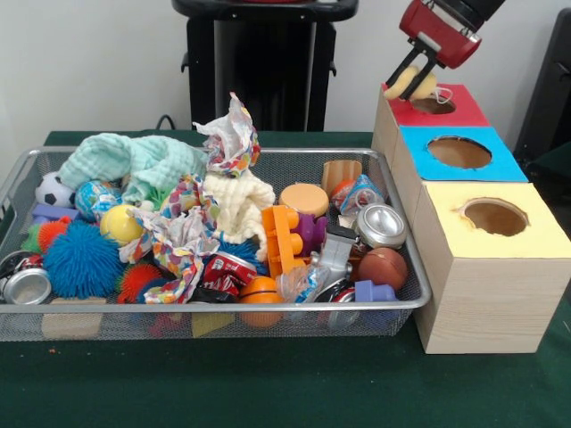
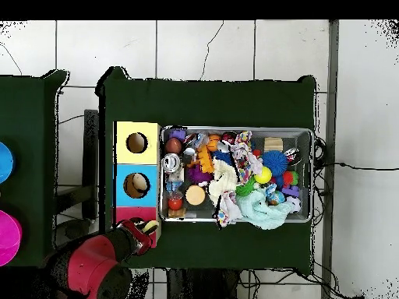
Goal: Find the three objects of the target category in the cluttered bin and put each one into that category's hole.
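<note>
**Pale plush held at the red hole**

Across the green-covered counter (image 1: 268, 392), from largest to smallest, the following is seen. Most of the counter's middle is taken up by the long wire mesh bin (image 1: 406, 267), which is heaped with clutter. Beside one short end of the bin, touching or just beside it, a pale wood box (image 1: 486, 308) is stood along the counter's edge, with three round holes in a row: a yellow surround (image 1: 535, 236) nearest the front camera, a blue surround (image 1: 500, 165) in the middle, and the red-surround hole (image 1: 464, 111) at the end nearest the robot's side of the counter.

Within the bin, a mint green cloth (image 1: 125, 160) is piled at the corner farthest from the box, with a cream knitted cloth (image 1: 236, 201) and a patterned crumpled wrapper (image 1: 234, 134) at the middle. A blue spiky ball (image 1: 82, 259) is lodged against the front camera's long side, with a soccer ball (image 1: 52, 189) behind it. An orange plastic block (image 1: 281, 241), a red can (image 1: 227, 267) and a small brown ball (image 1: 384, 266) lie toward the box end.

Above the red hole, the red gripper (image 1: 419, 76) is lowered at a tilt, its jaws pinching a pale yellowish plush toy (image 1: 406, 82), which is held at the hole's rim on the side toward the bin. In the overhead view, the gripper (image 2: 144, 230) and plush (image 2: 150, 226) are shown at the red end of the box.
</note>
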Robot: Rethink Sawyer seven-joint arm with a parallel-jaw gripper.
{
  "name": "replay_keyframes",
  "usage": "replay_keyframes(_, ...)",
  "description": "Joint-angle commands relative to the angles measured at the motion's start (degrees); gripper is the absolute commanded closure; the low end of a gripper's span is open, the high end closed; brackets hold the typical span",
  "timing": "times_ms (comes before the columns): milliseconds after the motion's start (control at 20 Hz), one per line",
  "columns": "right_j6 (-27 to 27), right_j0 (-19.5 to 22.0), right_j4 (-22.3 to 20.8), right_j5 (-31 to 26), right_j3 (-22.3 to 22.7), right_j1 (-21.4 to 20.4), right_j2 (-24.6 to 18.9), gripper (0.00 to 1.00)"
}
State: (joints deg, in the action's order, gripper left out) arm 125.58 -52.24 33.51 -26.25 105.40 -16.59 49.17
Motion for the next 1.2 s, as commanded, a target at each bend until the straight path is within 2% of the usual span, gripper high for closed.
replay_keyframes(50, 14.01, 1.44, -1.15, -5.87, 1.37, 1.94, -4.31, 1.0)
replay_keyframes(650, 15.69, 0.79, -0.83, -8.99, -0.1, 3.07, -4.01, 1.0)
replay_keyframes(700, 15.62, 0.68, -0.85, -9.07, -0.21, 3.2, -3.9, 0.0)
replay_keyframes(1200, 15.61, 0.43, -0.8, -9.21, -0.24, 3.38, -3.75, 0.0)
